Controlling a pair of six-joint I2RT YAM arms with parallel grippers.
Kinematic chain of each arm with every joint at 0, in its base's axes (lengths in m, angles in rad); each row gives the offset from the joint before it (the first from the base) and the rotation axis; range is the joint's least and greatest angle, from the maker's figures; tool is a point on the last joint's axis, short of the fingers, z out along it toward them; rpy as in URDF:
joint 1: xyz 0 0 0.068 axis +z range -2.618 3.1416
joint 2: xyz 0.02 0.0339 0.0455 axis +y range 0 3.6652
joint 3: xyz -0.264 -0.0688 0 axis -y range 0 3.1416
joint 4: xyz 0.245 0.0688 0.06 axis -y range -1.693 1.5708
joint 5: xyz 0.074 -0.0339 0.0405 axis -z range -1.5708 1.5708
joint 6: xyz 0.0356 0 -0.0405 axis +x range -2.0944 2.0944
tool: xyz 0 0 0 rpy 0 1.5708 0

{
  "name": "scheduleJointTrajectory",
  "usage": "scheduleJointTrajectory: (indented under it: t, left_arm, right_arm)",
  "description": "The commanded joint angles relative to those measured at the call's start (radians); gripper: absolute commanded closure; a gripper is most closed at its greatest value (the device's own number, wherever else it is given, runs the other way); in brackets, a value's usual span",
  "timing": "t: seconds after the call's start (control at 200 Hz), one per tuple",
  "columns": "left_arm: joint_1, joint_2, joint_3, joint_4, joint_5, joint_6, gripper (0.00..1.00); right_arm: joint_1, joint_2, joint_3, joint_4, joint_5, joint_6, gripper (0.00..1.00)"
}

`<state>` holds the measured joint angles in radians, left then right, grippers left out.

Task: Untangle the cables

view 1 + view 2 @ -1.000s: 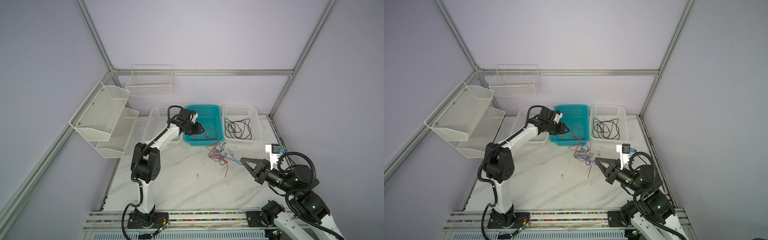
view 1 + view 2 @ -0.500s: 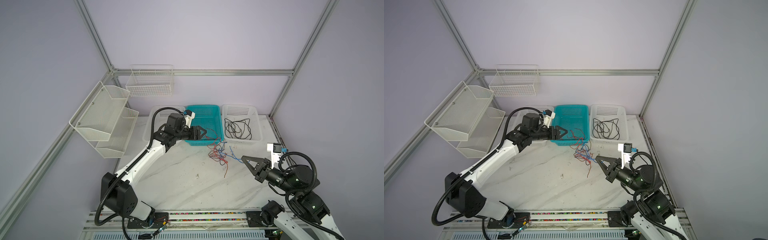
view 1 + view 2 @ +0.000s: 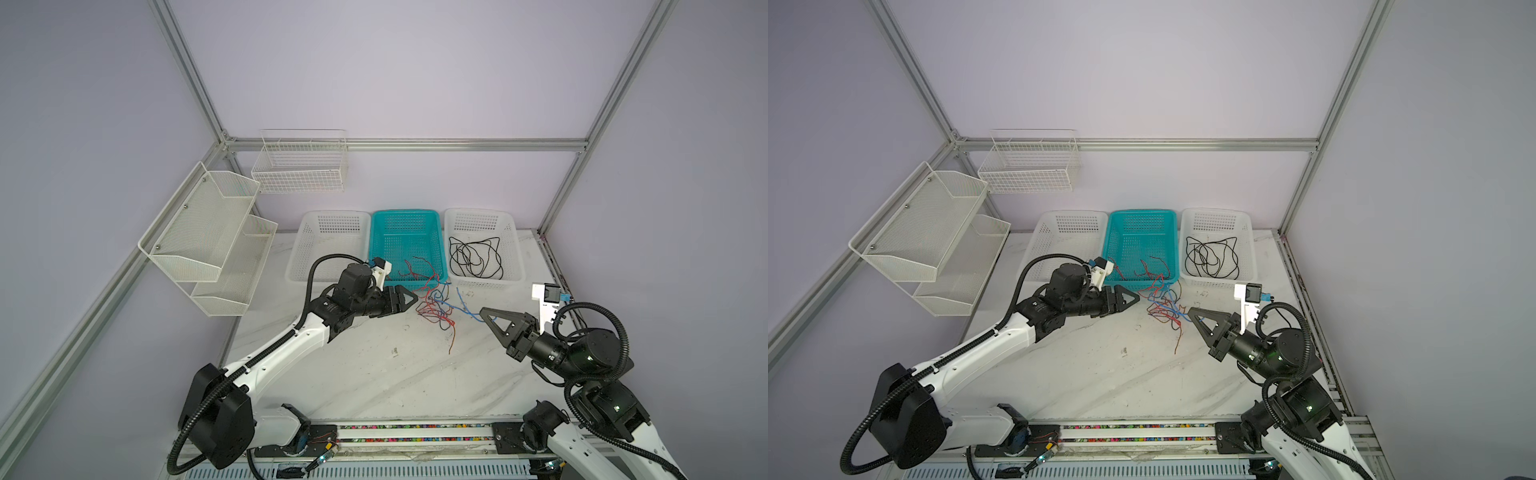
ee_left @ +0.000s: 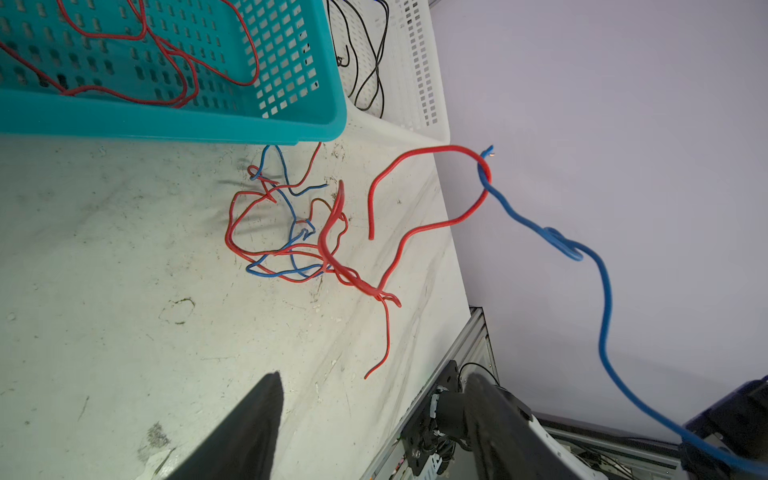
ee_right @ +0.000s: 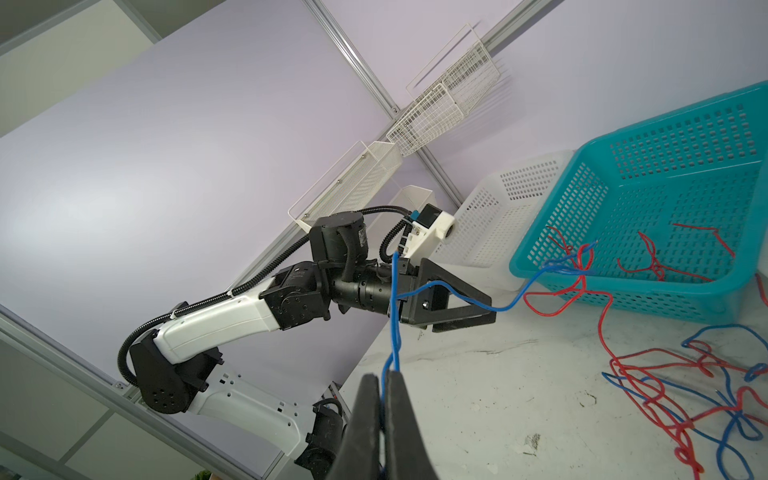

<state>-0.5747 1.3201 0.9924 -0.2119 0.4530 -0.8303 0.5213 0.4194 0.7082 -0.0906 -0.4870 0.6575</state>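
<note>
The right gripper (image 5: 382, 376) is clamped on the blue cable (image 4: 602, 291), holding it above the table (image 3: 374, 374). The left gripper (image 3: 413, 300) gapes empty beside the red-and-blue tangle (image 3: 434, 309), just near of the teal basket (image 3: 405, 212). Light, limp, springy wire, I'd say; best grabbed close to the knot (image 4: 485, 178).

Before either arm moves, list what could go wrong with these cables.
1. The right gripper is shut on the blue cable, which hooks through a red cable loop; pulling may tighten that crossing instead of freeing it.
2. Red strands seem to run over the teal basket rim into the tangle on the table; a hard pull could drag them out or shift the basket.
</note>
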Motion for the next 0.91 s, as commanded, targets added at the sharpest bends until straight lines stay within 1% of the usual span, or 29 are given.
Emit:
scheduleJointTrajectory:
  t: [0.0, 0.055, 0.135, 0.25, 0.325, 0.45, 0.475, 0.56, 0.715, 0.9]
  left_arm:
    - [-0.001, 0.011, -0.021, 0.102, -0.003, -0.040, 0.30]
    - [-0.002, 0.025, -0.016, 0.117, -0.004, -0.051, 0.31]
    - [-0.003, 0.045, -0.009, 0.139, 0.007, -0.063, 0.34]
    - [-0.012, 0.071, -0.005, 0.153, 0.016, -0.069, 0.43]
    - [-0.014, 0.083, -0.006, 0.157, 0.018, -0.070, 0.47]
    - [-0.018, 0.085, -0.008, 0.166, 0.018, -0.073, 0.56]
    - [-0.017, 0.118, -0.008, 0.168, 0.018, -0.073, 0.58]
    - [-0.019, 0.126, -0.006, 0.175, 0.018, -0.074, 0.66]
    - [-0.020, 0.142, -0.003, 0.185, 0.026, -0.072, 0.81]
    - [-0.020, 0.153, -0.009, 0.195, 0.032, -0.073, 0.96]
  right_arm:
    - [-0.006, -0.008, -0.009, 0.079, -0.032, 0.014, 1.00]
    - [-0.005, -0.010, -0.013, 0.084, -0.039, 0.019, 1.00]
    - [-0.006, -0.017, -0.020, 0.091, -0.043, 0.025, 1.00]
    - [-0.005, -0.024, -0.019, 0.093, -0.043, 0.027, 1.00]
    - [-0.005, -0.027, -0.019, 0.089, -0.042, 0.026, 1.00]
    - [-0.005, -0.025, -0.021, 0.095, -0.050, 0.026, 1.00]
    - [-0.005, -0.023, -0.022, 0.095, -0.051, 0.026, 1.00]
    - [-0.006, -0.025, -0.021, 0.097, -0.051, 0.027, 1.00]
    - [-0.006, -0.024, -0.020, 0.095, -0.052, 0.027, 1.00]
    - [-0.006, -0.024, -0.009, 0.072, -0.046, 0.019, 1.00]
